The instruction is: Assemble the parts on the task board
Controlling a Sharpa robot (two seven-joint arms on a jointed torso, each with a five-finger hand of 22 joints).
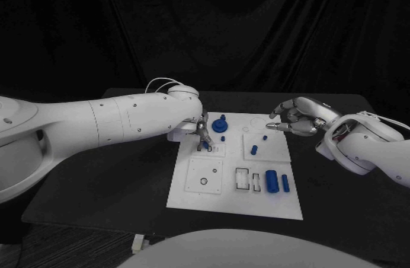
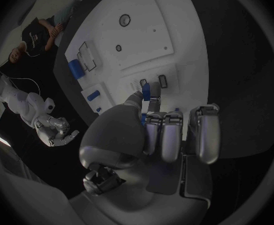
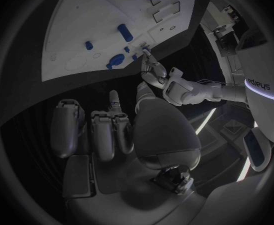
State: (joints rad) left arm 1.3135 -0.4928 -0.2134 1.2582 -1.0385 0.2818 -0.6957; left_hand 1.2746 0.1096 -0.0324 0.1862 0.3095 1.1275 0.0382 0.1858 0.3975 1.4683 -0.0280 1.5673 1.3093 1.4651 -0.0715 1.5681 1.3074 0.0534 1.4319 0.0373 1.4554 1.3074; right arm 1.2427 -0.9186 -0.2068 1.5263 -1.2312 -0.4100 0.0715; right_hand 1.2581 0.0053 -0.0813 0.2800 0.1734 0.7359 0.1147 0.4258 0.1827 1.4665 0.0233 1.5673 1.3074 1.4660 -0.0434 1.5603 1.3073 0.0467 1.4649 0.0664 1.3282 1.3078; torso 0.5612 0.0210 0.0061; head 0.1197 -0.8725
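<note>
Fingers (image 2: pixel 151 96) of left hand (image 1: pixel 201 128) pinching one blue part (image 2: pixel 146 89), right hand (image 1: pixel 299 118) curled empty, task board (image 1: pixel 189 192).

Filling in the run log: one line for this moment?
left hand: pinching small blue part over task board | right hand: hovering beside board, holding nothing

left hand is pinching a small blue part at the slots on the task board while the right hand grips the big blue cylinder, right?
Not quite. The left hand does pinch a small blue part at the slots on the task board, but the right hand holds nothing. In the head view it hovers beside the board, and the big blue cylinder lies untouched.
</note>
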